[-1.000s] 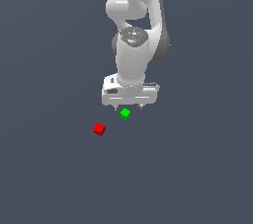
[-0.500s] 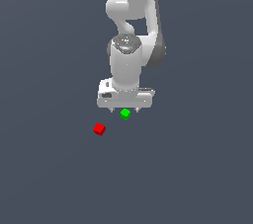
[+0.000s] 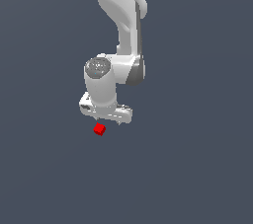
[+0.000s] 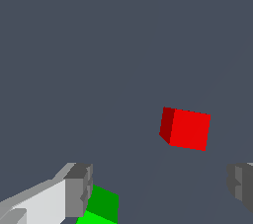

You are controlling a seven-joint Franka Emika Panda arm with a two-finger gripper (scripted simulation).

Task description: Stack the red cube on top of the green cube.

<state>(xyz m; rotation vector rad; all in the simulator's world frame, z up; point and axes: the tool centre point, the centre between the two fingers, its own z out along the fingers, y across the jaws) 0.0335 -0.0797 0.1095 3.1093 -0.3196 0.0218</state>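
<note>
tool [image 4: 160,186] wide open, holding nothing; red cube [image 4: 186,128] sits on counter [image 4: 99,45] just ahead of the finger gap, nearer one finger, not yet between them; green cube [image 4: 101,205] right beside the other finger [image 4: 79,188]

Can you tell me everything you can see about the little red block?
The red cube is a tiny, plain, bright red block with flat faces and sharp edges, one side in darker shade. It looks solid and smooth. It rests alone on the dark grey floor, turned a bit cornerwise. Nothing touches it. The tool hangs open just above, with the cube lying ahead of its fingers, not between them. The green cube sits apart, beside one finger.
</note>
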